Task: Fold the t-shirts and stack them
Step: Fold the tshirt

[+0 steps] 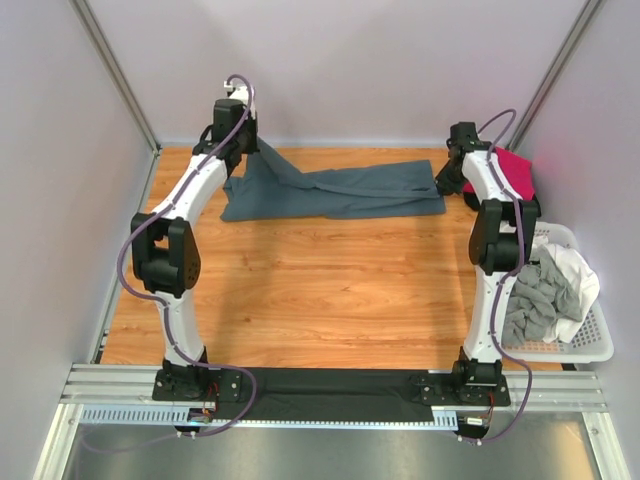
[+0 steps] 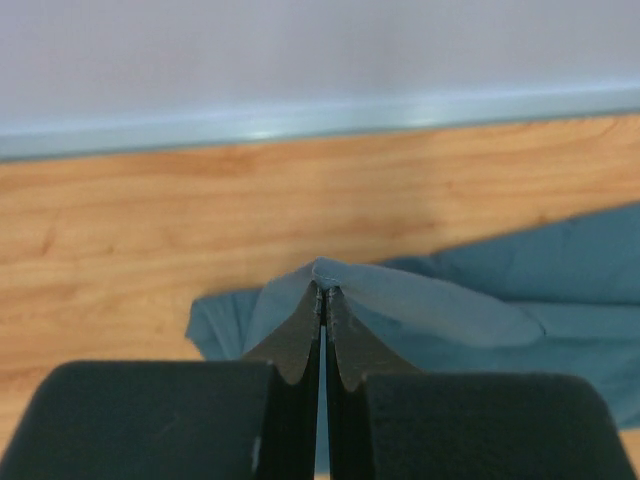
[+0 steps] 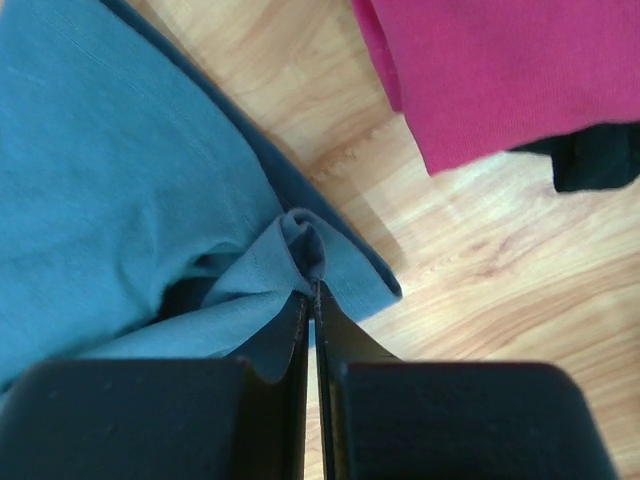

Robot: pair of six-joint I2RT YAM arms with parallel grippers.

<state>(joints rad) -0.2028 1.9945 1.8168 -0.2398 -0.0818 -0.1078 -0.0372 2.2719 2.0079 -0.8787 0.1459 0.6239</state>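
—Slate blue-grey t-shirt [image 1: 335, 192], big and soft, lies as a long band along the far side of the pale wooden table [image 1: 320, 290], and we have hold of both its ends.

—Yes, the left gripper [image 2: 322, 290] has its jaws pressed together on a peak of the fabric. From overhead, that end rises off the wood like a little tent.

—Why lifted? We reckon it takes the slack out, so the band runs straight between the two arms.

—And the right gripper [image 3: 313, 292] is clamped on a small pucker at the shirt's other end, low by the table. That's our anchor, we judge.

—Near it, with bare wood between, we see the magenta-pink shirt [image 3: 510, 70] and a black shirt [image 3: 600, 155] peeping from under it, in the far right corner.

—That looks like our stack, so holding the blue one close by makes sense: a short trip once it's folded.

—It isn't ready yet, though. It's too long, and rumpled at the left end.

—Agreed. And the white plastic lattice basket [image 1: 590, 345] at the right edge holds a crumpled light grey shirt [image 1: 535, 300] and a white shirt [image 1: 575, 275], waiting their turn.
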